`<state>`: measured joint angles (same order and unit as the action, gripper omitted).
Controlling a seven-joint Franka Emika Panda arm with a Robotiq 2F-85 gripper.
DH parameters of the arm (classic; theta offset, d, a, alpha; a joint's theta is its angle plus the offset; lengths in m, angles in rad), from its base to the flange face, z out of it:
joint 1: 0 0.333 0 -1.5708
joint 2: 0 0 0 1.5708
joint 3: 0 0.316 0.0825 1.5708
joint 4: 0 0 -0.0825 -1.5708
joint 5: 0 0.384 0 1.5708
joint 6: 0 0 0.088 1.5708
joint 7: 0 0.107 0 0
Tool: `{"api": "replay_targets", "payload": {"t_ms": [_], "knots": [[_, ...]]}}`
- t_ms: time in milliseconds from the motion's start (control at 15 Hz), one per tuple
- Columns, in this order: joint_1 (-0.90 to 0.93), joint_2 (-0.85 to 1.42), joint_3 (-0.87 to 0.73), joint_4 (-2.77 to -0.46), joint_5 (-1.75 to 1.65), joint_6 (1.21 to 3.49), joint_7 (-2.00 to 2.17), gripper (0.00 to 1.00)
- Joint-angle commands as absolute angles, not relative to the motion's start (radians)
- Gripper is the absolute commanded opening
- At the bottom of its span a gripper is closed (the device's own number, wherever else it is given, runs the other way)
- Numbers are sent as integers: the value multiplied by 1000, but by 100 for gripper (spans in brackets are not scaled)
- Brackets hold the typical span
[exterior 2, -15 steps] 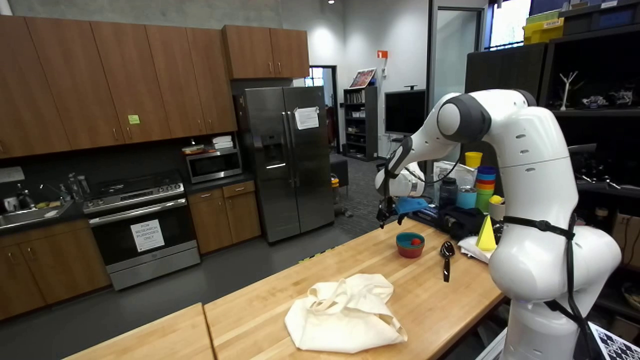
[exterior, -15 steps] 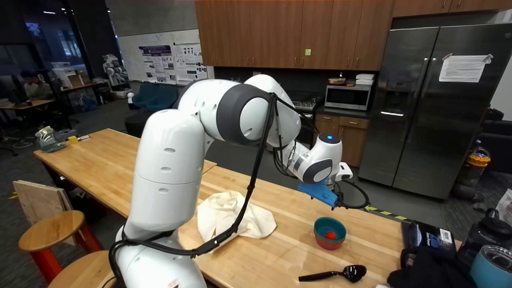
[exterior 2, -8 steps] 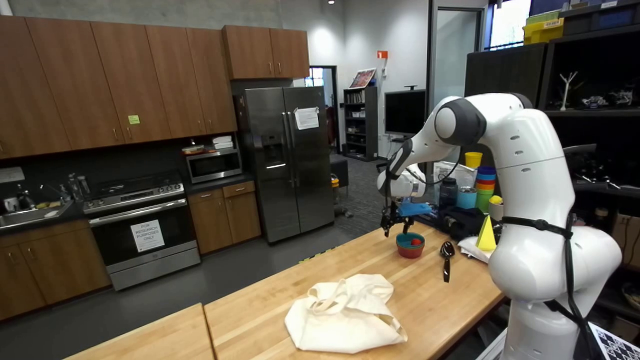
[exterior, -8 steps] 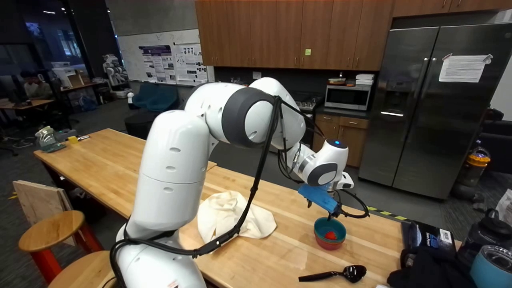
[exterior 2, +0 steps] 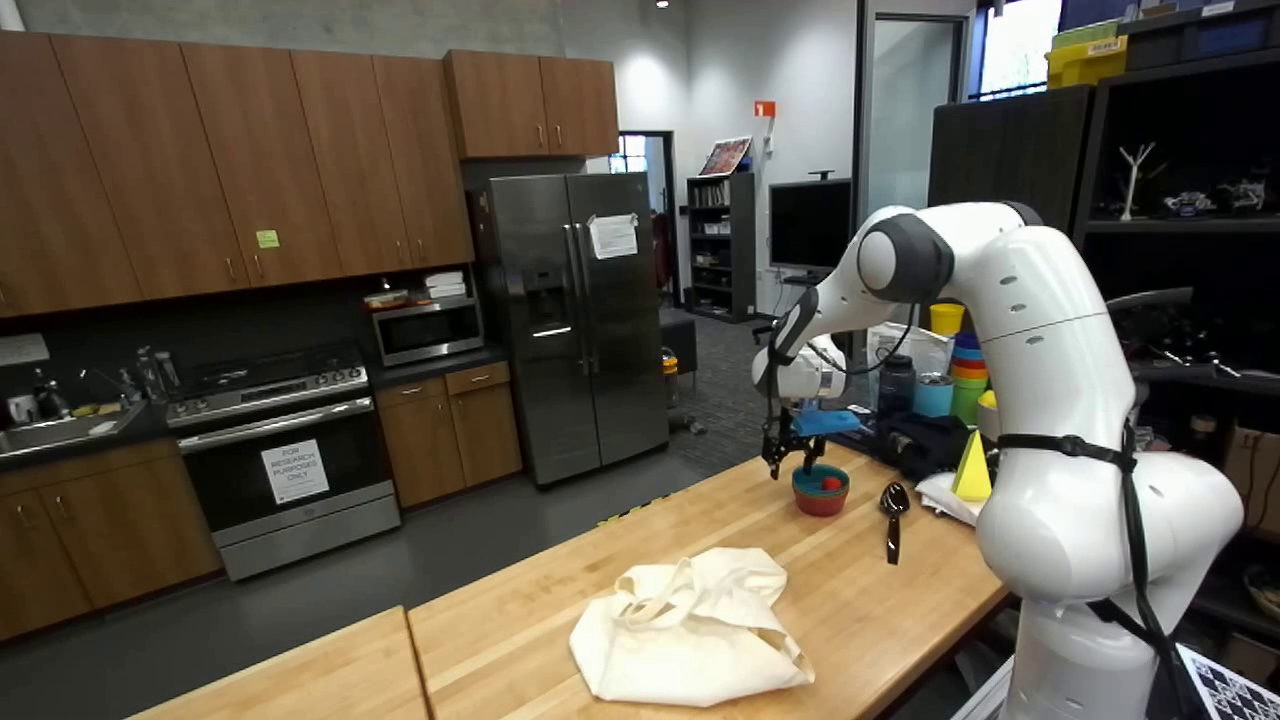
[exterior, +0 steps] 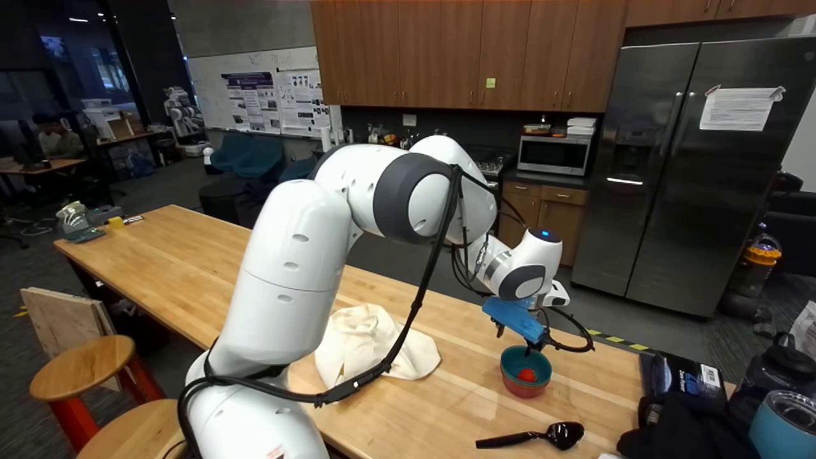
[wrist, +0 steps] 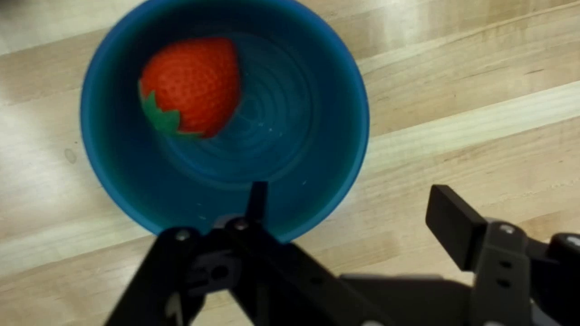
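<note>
The end effector (wrist: 349, 206) hangs here, jaws parted and empty, one side over the bowl (wrist: 290, 108), the other beyond its rim, the strawberry (wrist: 197, 83) lying in that bowl, nothing gripped yet!

In an exterior view, the bowl (exterior: 525, 389) stands on the table (exterior: 427, 408), with the strawberry (wrist: 195, 86) in it. The gripper (wrist: 346, 199) is at the far side of the bowl: one jaw is over its inside, the other outside its rim. The spoon (exterior: 533, 437) lies nearer, the cloth bag (exterior: 357, 341) well to the left. On the right there are a bottle (exterior: 778, 363) and a tumbler (exterior: 784, 424). Behind the table, the refrigerator (exterior: 669, 166) stands at the far right.
</note>
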<state>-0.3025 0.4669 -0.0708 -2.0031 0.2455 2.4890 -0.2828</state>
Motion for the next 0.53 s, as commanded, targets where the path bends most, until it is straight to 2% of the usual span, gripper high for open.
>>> {"api": "replay_targets", "payload": {"t_ms": [0,467], "knots": [[-303,481,-73,-1970,229,2475,-268,59],[-329,482,-59,-1965,266,2473,-290,4]]}}
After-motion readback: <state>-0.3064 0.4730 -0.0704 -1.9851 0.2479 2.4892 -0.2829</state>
